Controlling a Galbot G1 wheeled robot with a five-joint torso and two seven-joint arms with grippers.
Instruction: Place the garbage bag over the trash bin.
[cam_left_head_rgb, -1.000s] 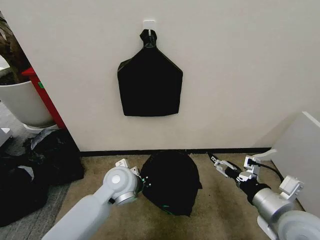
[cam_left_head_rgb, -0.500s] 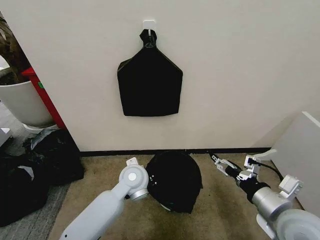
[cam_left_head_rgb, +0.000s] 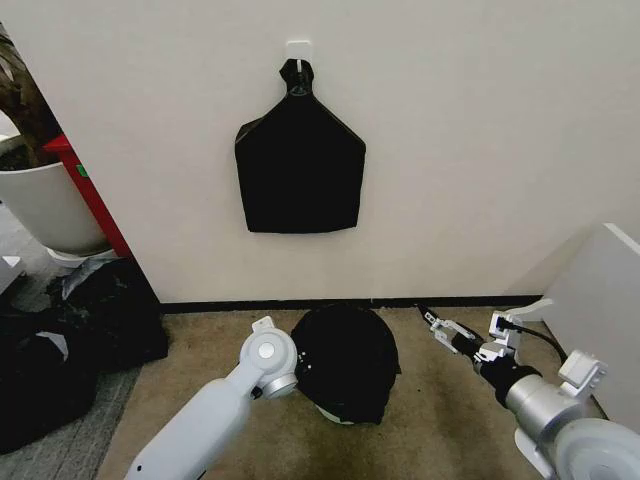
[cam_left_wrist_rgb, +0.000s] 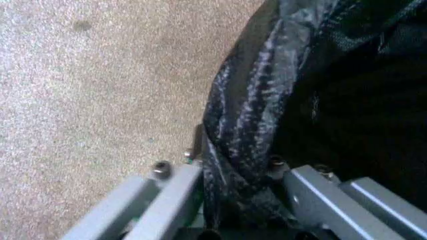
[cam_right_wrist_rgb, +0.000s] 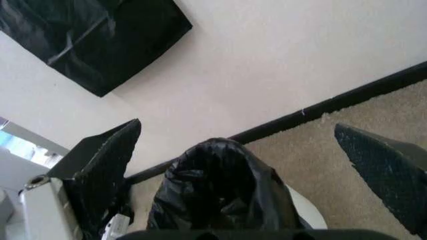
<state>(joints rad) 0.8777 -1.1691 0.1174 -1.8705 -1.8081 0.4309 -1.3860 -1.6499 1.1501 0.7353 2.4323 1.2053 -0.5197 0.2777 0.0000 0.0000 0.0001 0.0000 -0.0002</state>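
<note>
On the speckled beige carpet (cam_left_head_rgb: 440, 410) by the wall, the wrinkled, glossy black garbage bag (cam_left_head_rgb: 345, 360) drapes over the round white trash bin (cam_right_wrist_rgb: 303, 210), its film pinched in the left gripper (cam_left_wrist_rgb: 237, 172), while the right gripper (cam_left_head_rgb: 432, 322) hangs beside it, fingers spread

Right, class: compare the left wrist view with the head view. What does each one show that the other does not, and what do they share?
Left wrist view alone: the left gripper close up, its fingers closed on a twisted fold of the garbage bag.

Head view alone: a flat black bag hanging from a wall hook, a white planter pot, bulky black sacks, the right gripper open and apart from the bag, and a sliver of the trash bin below the film.

Both: the garbage bag and the tan carpet.
</note>
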